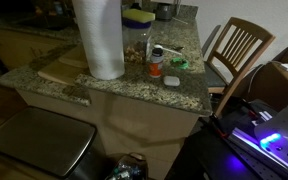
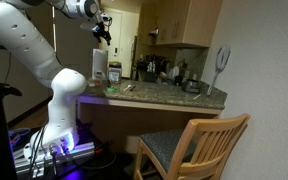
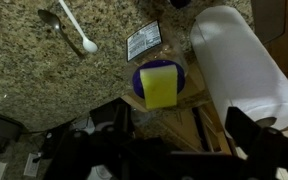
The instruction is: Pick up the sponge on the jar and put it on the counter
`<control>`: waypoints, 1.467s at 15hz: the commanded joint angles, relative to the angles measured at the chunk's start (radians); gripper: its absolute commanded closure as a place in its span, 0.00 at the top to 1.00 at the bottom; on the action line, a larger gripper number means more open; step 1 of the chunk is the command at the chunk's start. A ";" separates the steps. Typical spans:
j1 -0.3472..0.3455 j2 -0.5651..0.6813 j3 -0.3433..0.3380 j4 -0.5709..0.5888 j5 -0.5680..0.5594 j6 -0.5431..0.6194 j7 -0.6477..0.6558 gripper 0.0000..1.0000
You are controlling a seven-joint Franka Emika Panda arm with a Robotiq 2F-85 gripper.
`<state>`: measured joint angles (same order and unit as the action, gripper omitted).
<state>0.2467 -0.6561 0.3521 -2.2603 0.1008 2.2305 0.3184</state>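
The yellow sponge (image 3: 161, 86) lies flat on the jar's round blue-purple lid (image 3: 139, 78) in the wrist view, close beside the paper towel roll. In an exterior view the sponge (image 1: 138, 16) tops the clear jar (image 1: 136, 42) at the back of the granite counter (image 1: 134, 88). My gripper (image 3: 184, 130) is open and empty, its dark fingers spread wide, well above the jar and slightly off to one side of it. In an exterior view the gripper (image 2: 102, 30) hangs high over the counter (image 2: 159, 96).
A tall paper towel roll (image 1: 101, 38) stands right next to the jar. A pale wooden board (image 1: 64, 68), an orange bottle with dark cap (image 1: 156, 62) and a small green thing (image 1: 177, 64) are on the counter. A white spoon (image 3: 79, 30) and a packet (image 3: 144, 42) lie nearby. A wooden chair (image 1: 239, 50) stands beside the counter.
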 commanded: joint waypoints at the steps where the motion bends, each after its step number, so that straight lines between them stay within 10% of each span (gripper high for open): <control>1: -0.005 0.001 0.003 0.004 0.003 -0.003 -0.002 1.00; 6: -0.018 -0.007 0.010 0.001 0.015 -0.021 0.061 1.00; 7: -0.065 0.189 0.017 0.100 -0.010 0.049 0.043 1.00; 15: -0.038 0.629 -0.026 0.467 0.101 -0.191 -0.010 1.00; 22: 0.081 0.986 -0.069 0.842 -0.300 -0.341 0.228 1.00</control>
<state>0.2485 0.1854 0.3301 -1.6068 -0.0746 1.9936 0.4743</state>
